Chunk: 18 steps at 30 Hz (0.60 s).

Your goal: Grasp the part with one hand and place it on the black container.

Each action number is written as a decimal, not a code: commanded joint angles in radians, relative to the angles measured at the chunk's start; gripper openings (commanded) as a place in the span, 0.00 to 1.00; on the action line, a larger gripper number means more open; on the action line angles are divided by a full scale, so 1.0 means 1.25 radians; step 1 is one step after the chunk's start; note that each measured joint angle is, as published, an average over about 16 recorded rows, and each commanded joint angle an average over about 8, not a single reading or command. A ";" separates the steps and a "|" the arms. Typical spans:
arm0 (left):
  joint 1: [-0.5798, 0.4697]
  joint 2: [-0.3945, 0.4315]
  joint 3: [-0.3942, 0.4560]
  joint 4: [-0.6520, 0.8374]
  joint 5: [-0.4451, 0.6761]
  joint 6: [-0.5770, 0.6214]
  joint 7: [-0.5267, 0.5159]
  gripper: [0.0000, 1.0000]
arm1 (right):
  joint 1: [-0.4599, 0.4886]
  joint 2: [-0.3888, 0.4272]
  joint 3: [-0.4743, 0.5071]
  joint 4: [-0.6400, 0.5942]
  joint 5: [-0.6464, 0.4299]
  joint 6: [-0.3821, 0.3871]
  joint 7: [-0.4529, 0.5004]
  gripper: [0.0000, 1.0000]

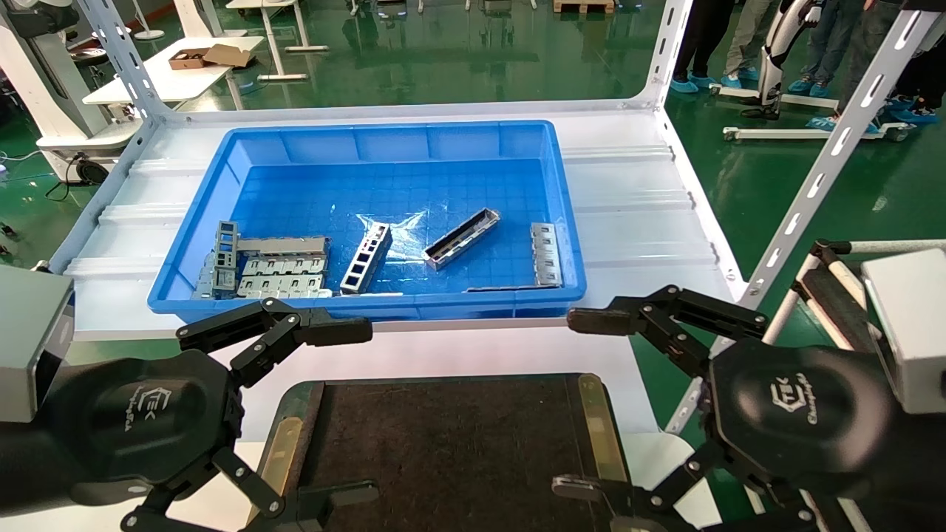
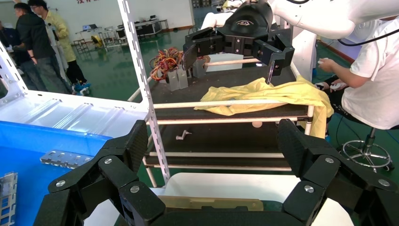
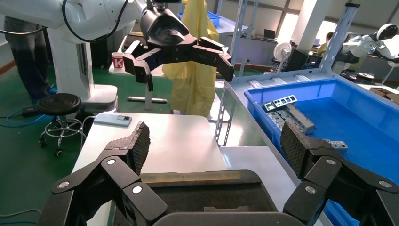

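The part (image 1: pixel 462 238), a slim silver channel, lies at an angle on the floor of the blue bin, right of centre. The black container (image 1: pixel 443 443) sits on the near table below the bin, with brass strips along its sides. My left gripper (image 1: pixel 362 411) hovers over the container's left edge, open and empty; the left wrist view shows its wide-spread jaws (image 2: pixel 211 141) above a brass strip (image 2: pixel 211 203). My right gripper (image 1: pixel 573 403) hangs over the container's right edge, open and empty, with the container (image 3: pixel 207 193) under it (image 3: pixel 214 146). Both are well short of the part.
The blue bin (image 1: pixel 203 214) also holds a ladder-like grey frame (image 1: pixel 366 258), a flat slotted plate (image 1: pixel 545 253) and a stack of plates (image 1: pixel 277 270) at its left. Slotted white shelf posts (image 1: pixel 828 162) rise at the corners. People stand beyond the shelf.
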 commanded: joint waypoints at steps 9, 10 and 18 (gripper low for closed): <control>0.000 0.000 0.000 0.000 0.000 0.000 0.000 1.00 | 0.000 0.000 0.000 0.000 0.000 0.000 0.000 1.00; 0.000 0.000 0.000 0.000 0.000 0.000 0.000 1.00 | 0.000 0.000 0.000 0.000 0.000 0.000 0.000 1.00; 0.000 0.000 0.000 0.000 0.000 0.000 0.000 1.00 | 0.000 0.000 0.000 0.000 0.000 0.000 0.000 1.00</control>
